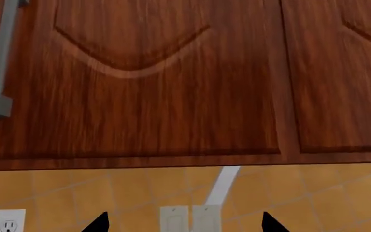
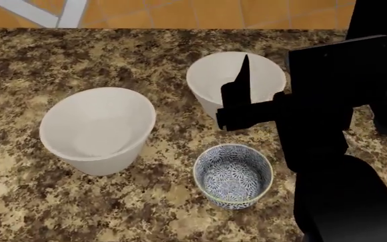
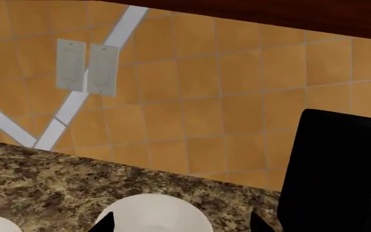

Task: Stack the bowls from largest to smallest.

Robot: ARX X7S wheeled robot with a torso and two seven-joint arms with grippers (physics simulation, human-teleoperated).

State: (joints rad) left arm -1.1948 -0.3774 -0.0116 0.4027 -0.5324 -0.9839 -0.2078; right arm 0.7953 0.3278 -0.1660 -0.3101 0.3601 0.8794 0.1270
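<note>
White larger bowl (image 2: 98, 131) upright, floral bowl (image 2: 233, 175) upright

The right arm (image 2: 328, 126) covers part of the far white bowl (image 2: 213, 80) and the table (image 2: 18, 55) beyond; the right wrist view's edge cuts that bowl (image 3: 150, 212) off; only jaw tips show in both wrist views.

Three bowls, upright and unstacked on the speckled countertop (image 2: 59, 201)

Larger white bowl (image 2: 98, 130) at left, standing upright; second white bowl (image 2: 213, 80) farther back (partly hidden); small blue-and-white floral bowl (image 2: 233, 175) nearest, pale-rimmed, apart from both.
</note>
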